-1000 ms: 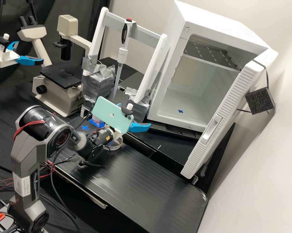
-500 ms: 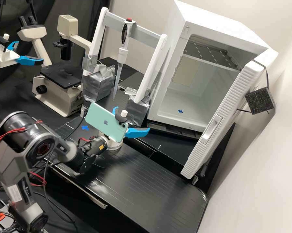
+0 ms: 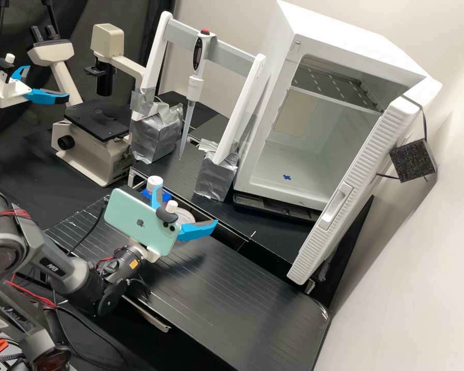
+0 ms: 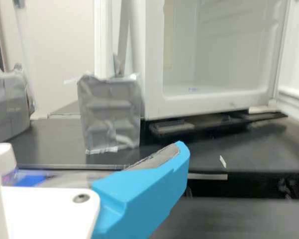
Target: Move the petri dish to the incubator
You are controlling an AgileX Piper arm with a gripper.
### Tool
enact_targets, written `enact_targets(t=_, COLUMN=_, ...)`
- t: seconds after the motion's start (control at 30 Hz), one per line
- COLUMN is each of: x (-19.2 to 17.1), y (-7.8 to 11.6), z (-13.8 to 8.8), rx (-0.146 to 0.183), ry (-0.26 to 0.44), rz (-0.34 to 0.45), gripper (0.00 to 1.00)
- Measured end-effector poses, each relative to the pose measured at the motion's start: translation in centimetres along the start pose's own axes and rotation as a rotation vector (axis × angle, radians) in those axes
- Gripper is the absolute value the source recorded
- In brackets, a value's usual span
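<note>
The tool (image 3: 185, 206) stood wide and empty near the petri dish (image 3: 185, 211), which sat by the worktop's (image 3: 252, 304) edge facing the incubator (image 3: 274, 105). Grasping well called for a low, level approach, centred before closing gently.

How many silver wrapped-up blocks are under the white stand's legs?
2. One silver block is under the white stand, near the microscope; the second silver block is under the other leg, beside the open incubator.

Dark grey arm (image 3: 67, 265) with red wires (image 3: 31, 294), black cables (image 3: 88, 236), mint-green phone (image 3: 134, 219), white gripper (image 3: 186, 208), bright blue fingers (image 3: 198, 230).
</note>
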Motion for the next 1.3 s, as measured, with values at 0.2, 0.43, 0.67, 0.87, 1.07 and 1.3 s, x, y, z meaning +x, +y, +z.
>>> enact_targets(t=0.2, x=-0.1, y=-0.2, z=0.0, rx=-0.017, ry=0.007, rz=-0.027, gripper=1.00)
enact_targets(t=0.43, x=-0.1, y=-0.5, z=-0.1, rx=-0.015, ry=0.017, rz=-0.046, gripper=1.00)
enact_targets(t=0.67, x=0.2, y=-1.3, z=0.3, rx=-0.009, ry=0.007, rz=-0.106, gripper=1.00)
enact_targets(t=0.87, x=0.3, y=-1.6, z=0.8, rx=-0.018, ry=-0.011, rz=-0.128, gripper=1.00)
enact_targets(t=1.07, x=0.4, y=-1.7, z=0.9, rx=-0.023, ry=-0.016, rz=-0.136, gripper=1.00)
enact_targets(t=1.3, x=0.6, y=-2.1, z=1.1, rx=-0.047, ry=-0.015, rz=-0.161, gripper=1.00)
